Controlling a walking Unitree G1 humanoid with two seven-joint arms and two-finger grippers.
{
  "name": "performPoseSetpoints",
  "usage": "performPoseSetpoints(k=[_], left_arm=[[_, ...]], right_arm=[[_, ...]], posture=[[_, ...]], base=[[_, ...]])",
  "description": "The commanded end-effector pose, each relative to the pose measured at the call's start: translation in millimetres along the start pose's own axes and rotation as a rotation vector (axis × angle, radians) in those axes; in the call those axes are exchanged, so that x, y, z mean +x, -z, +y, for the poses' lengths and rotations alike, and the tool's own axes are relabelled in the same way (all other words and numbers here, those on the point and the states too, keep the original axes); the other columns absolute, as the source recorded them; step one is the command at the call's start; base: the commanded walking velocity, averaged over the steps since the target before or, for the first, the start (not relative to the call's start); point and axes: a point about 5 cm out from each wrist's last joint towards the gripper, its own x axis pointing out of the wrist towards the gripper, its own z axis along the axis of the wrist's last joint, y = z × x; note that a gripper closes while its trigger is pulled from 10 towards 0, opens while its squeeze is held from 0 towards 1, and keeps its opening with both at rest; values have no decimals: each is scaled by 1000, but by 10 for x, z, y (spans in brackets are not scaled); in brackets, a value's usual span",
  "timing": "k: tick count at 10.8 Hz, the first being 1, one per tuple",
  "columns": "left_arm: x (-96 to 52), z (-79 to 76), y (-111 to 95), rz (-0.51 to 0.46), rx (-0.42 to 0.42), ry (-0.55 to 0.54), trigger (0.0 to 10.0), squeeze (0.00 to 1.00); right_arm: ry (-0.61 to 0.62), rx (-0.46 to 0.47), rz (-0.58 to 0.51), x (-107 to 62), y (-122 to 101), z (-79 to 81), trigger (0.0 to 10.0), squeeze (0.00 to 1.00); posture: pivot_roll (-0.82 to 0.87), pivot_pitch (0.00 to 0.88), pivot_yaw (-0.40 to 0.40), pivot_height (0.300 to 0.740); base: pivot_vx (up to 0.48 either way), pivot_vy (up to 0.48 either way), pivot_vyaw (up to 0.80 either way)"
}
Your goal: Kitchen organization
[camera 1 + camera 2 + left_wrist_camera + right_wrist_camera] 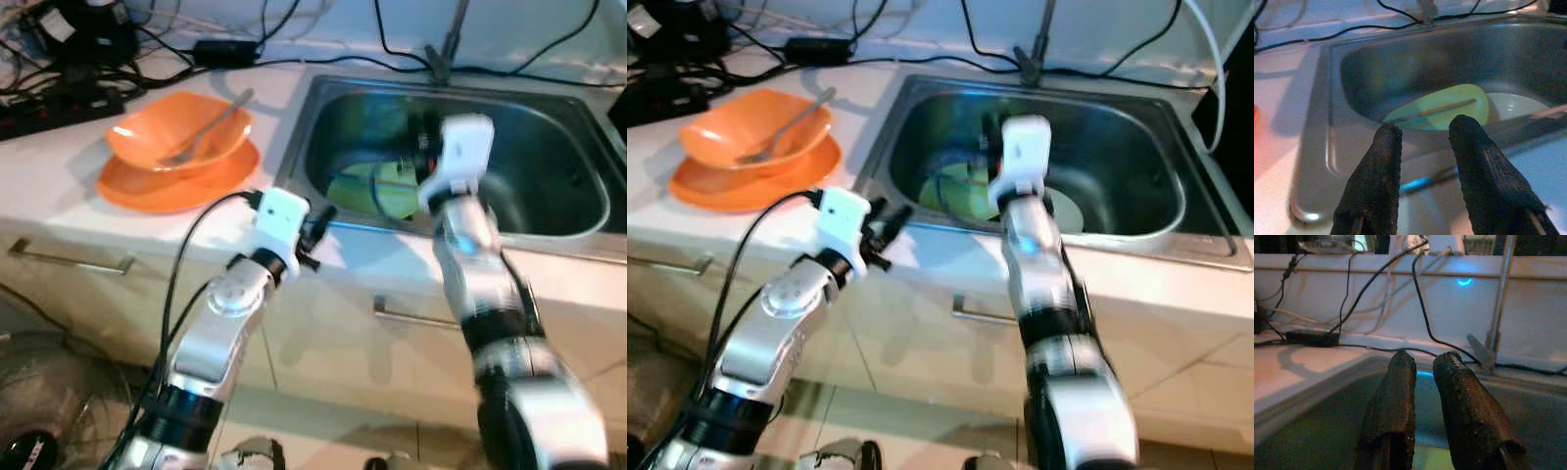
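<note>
White worktop, steel sink set in; black cables along back wall; cabinet handles below; tiled floor.

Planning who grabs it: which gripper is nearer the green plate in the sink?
Right. The right gripper hangs over the sink, just above the green plate. The left gripper is outside the basin, at its front rim, farther off.

Brushed-metal sink, glossy orange, probably plastic bowl, rough matt black fingers.
</note>
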Motion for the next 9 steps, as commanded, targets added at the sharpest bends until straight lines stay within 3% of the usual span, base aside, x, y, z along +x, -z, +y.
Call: performPoseSetpoints(k=[1, 3, 6, 7, 9], left_arm=[[15, 50, -15, -11, 9, -33, 10000, 0], [18, 131, -58, -45, 32, -94, 10000, 0], [91, 230, -442, -190, 134, -133, 10000, 0], [99, 385, -669, -272, 160, -208, 10000, 0], [91, 537, -668, -265, 195, -289, 10000, 0]], right_arm=[[-14, 20, -19, -18, -60, 40, 10000, 0], [-24, 40, -4, -173, -20, 96, 10000, 0], [-15, 92, 42, -267, 31, 221, 10000, 0], [-20, 97, 57, -294, 51, 262, 10000, 0], [-12, 101, 73, -306, 74, 261, 10000, 0]], posture=[[72, 98, 5, 740], [70, 99, 8, 740], [84, 97, 19, 740], [85, 93, 23, 740], [87, 91, 21, 740]], base=[[0, 0, 0], [0, 0, 0], [0, 0, 0], [0, 0, 0], [0, 0, 0]])
